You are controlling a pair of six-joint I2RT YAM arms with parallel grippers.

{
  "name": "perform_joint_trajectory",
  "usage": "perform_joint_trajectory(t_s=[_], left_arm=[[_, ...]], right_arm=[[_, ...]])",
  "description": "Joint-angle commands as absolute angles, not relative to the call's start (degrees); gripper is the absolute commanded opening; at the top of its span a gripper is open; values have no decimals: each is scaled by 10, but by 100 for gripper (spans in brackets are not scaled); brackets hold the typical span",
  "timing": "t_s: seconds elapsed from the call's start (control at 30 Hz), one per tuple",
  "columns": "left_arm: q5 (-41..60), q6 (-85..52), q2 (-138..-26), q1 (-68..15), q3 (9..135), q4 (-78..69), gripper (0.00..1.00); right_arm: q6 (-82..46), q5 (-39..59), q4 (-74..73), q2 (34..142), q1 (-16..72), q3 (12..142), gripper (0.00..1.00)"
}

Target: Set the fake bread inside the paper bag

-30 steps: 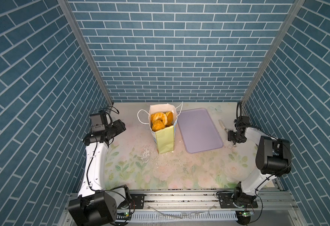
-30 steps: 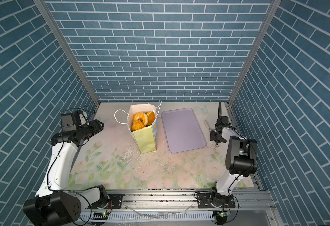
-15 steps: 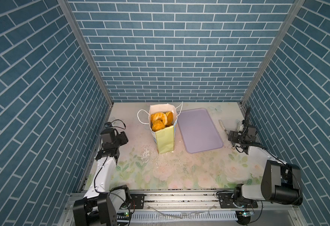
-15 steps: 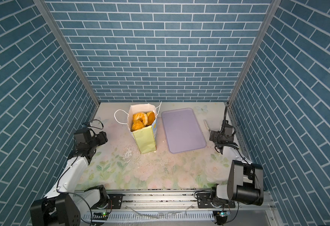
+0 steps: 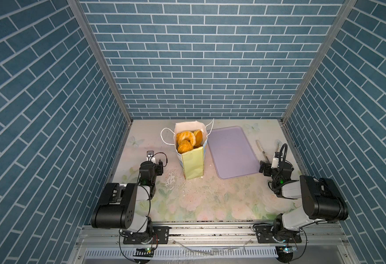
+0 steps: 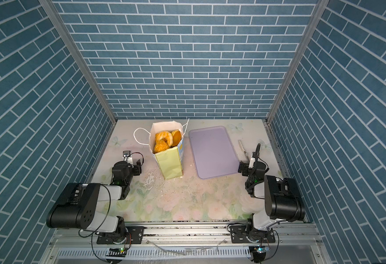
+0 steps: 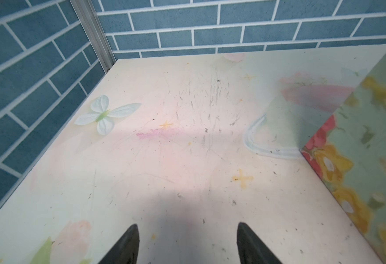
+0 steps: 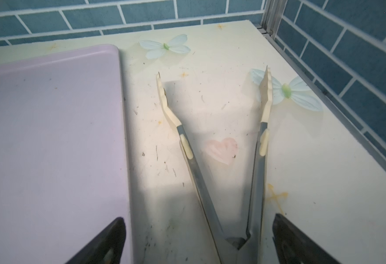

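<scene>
Left gripper (image 7: 187, 228): low at the table's 9 o'clock side, pointing toward 12 o'clock, jaws apart with nothing between them.
Table (image 5: 198, 201): pale floral top, scuffed and speckled, walled in by blue brick-pattern panels.
Flakes (image 5: 171, 180): a pale scatter on the table at the bag's 7 o'clock.
Bag (image 5: 193, 164): stands upright at 11 o'clock of the table's middle, mouth open, its yellow-green narrow side facing 6 o'clock.
Bread (image 6: 176, 136): inside the bag, piled close to the rim in both top views, with a ring doughnut (image 5: 187, 136) and a seeded bun (image 5: 184, 146) on top.
Tray (image 5: 230, 150): lilac, lying flat at the bag's 3 o'clock, just beside it.
Tongs (image 8: 260, 160): on the table at the tray's 3 o'clock, arms spread in a V, cream tips toward 12 o'clock, hinge toward 6 o'clock.
Right gripper (image 8: 198, 218): low at the table's 3 o'clock side, jaws spread wide. The tongs' hinge lies between the fingers with a gap on each side, and nothing is gripped. In the wrist view one finger shows against the tray's edge.
</scene>
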State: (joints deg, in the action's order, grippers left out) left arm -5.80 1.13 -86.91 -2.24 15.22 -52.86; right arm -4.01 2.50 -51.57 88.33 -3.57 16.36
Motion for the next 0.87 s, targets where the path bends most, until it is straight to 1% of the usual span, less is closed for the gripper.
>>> perform_joint_trajectory(t_s=[0.0,0.03,0.07,0.1,0.17,0.23,0.27,0.33,0.7,0.83], left_arm=[[-95,32,-861,-30,163,-585,70],[-96,33,-876,-30,160,-613,71],[-100,34,-883,-30,159,-627,72],[-101,29,-866,-30,167,-585,73],[-109,32,-882,-30,176,-595,74],[-119,22,-871,-30,196,-536,75],[-119,26,-879,-30,200,-544,76],[-107,28,-875,-30,212,-512,76],[-104,30,-877,-31,213,-514,77],[-103,30,-877,-31,214,-513,81]], right_arm=[[-10,46,-549,878,-29,194,99],[-8,67,-555,884,-29,196,99],[-2,73,-526,878,-30,205,99],[-6,74,-525,883,-31,210,99],[-9,60,-510,881,-31,216,99],[-11,60,-509,882,-31,217,99],[-12,61,-515,884,-31,216,99],[-12,61,-511,883,-31,217,99],[-11,62,-502,886,-31,223,99],[-12,61,-508,882,-32,218,99]])
